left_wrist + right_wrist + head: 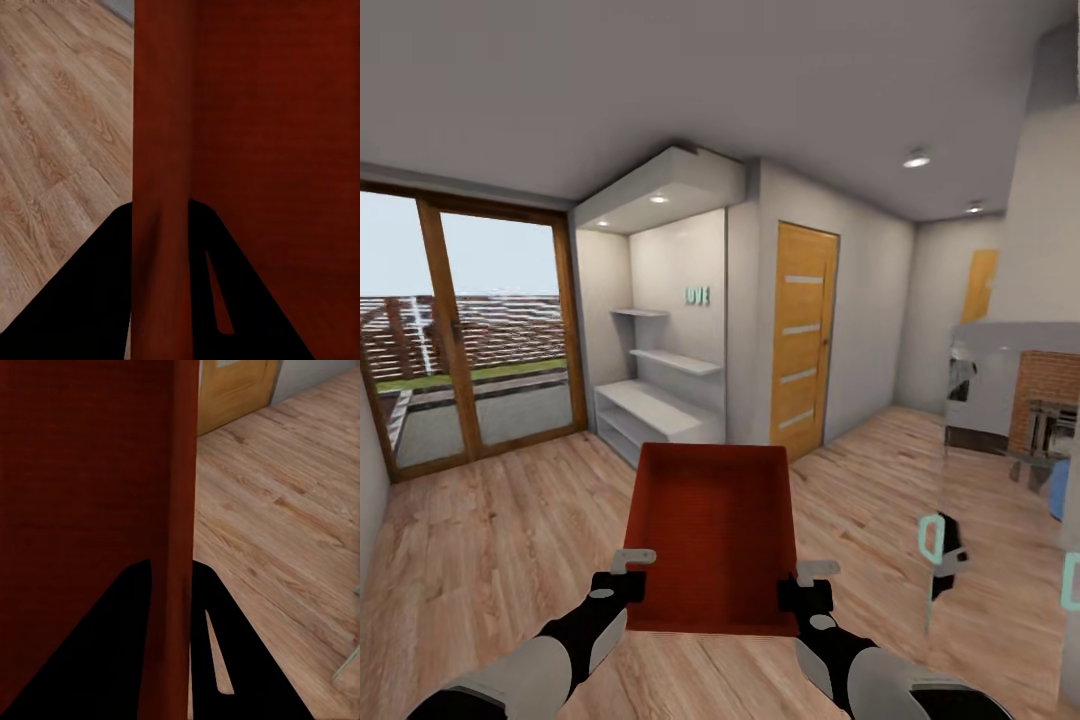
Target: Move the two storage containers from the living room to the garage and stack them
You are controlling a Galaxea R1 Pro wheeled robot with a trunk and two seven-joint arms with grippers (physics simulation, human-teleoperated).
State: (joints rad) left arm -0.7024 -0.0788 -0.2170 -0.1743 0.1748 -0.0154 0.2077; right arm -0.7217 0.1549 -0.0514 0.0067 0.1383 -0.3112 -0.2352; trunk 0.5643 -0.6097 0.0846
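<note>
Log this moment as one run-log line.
phase: carrying | held: storage container | left gripper: shut on left wall | right gripper: shut on right wall | place: wood-plank floor

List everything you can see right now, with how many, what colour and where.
storage container: one, red-orange, open top, held between both arms above the floor
wood-plank floor: one, light brown, underneath
doors: two, orange-brown, one straight ahead, one further back on the right
glass patio doors: one pair, brown frames, left wall
alcove shelves: white, beside the door
brick fireplace: one, red, far right
ceiling lights: several, white
left pincer: black, clamped on the container's wall
right pincer: black, clamped on the opposite wall
</note>
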